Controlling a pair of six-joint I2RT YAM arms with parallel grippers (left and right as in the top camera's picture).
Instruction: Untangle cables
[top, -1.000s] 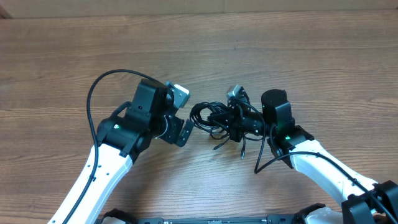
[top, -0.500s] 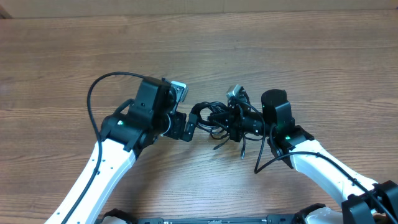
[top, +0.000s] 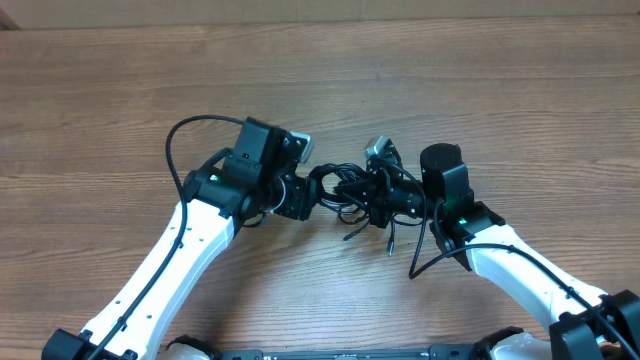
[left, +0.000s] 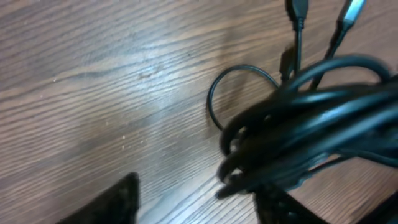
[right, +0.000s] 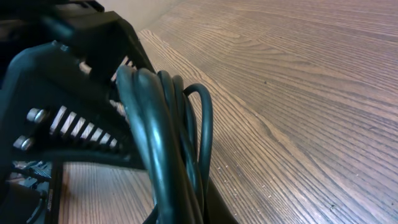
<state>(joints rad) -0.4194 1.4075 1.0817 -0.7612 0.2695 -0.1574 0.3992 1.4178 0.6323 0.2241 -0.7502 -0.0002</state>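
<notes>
Table (top: 500, 90): wood-grain surface. Left arm (top: 185, 250): has swung right since the earlier frame, bringing the left gripper (top: 300, 195) up against the left loop of the cables (top: 345, 190). Its jaws have narrowed and now stand partly apart. The left wrist view shows bare wood between the fingers (left: 118, 199); a grip is not confirmed. Right gripper (top: 385, 197): unchanged, closed tight on the tangled cables' right side, near table centre. Two plug tips (left: 354, 11) trail free, one silvery.

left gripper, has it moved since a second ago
Yes. The left gripper has shifted right, closing on the cables, which sit unmoved at the right gripper.
</notes>
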